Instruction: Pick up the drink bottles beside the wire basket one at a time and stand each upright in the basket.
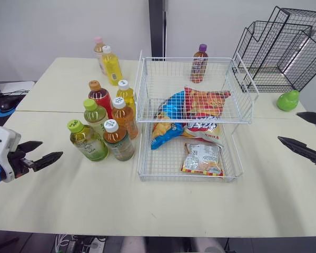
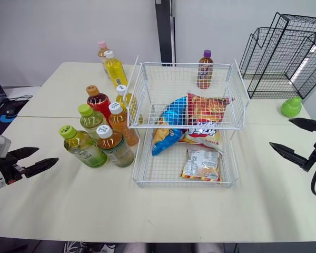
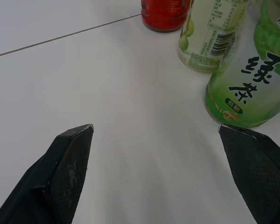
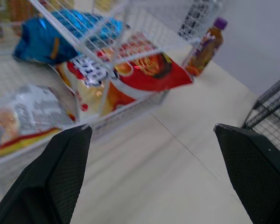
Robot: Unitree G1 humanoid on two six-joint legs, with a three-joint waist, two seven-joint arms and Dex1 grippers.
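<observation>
Hovering spread wide, the left gripper (image 1: 51,148) faces a green-capped tea bottle (image 1: 88,140) just ahead; tightly packed neighbouring bottles (image 1: 118,140) could topple if nudged.

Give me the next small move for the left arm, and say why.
Probably ease the left gripper forward toward the green-capped tea bottle until its open fingers straddle the bottle's body. The gripper is open and holds nothing. That bottle stands nearest it, upright and not yet between the fingers.
</observation>
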